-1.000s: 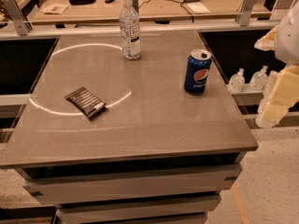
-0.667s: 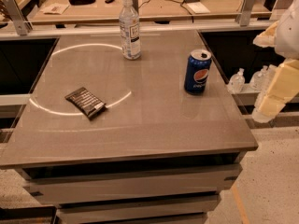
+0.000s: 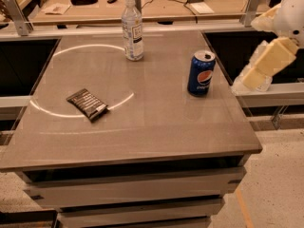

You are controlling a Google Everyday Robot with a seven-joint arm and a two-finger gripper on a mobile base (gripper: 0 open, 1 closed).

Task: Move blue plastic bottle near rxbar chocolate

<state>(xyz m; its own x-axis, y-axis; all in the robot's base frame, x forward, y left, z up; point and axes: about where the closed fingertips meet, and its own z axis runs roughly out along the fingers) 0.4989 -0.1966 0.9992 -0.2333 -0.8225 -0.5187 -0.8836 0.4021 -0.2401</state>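
The gripper (image 3: 257, 75) hangs right of the Pepsi can (image 3: 201, 73), beyond the bench (image 3: 156, 127) edge, its fingers spread.

Bottle (image 3: 132, 28) upright at back, chocolate bar (image 3: 88, 104) flat front-left, claw (image 3: 256, 75) right

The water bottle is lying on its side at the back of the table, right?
No. The camera view shows the water bottle standing upright at the back of the table. The gripper hangs beside the table, beyond the soda can.
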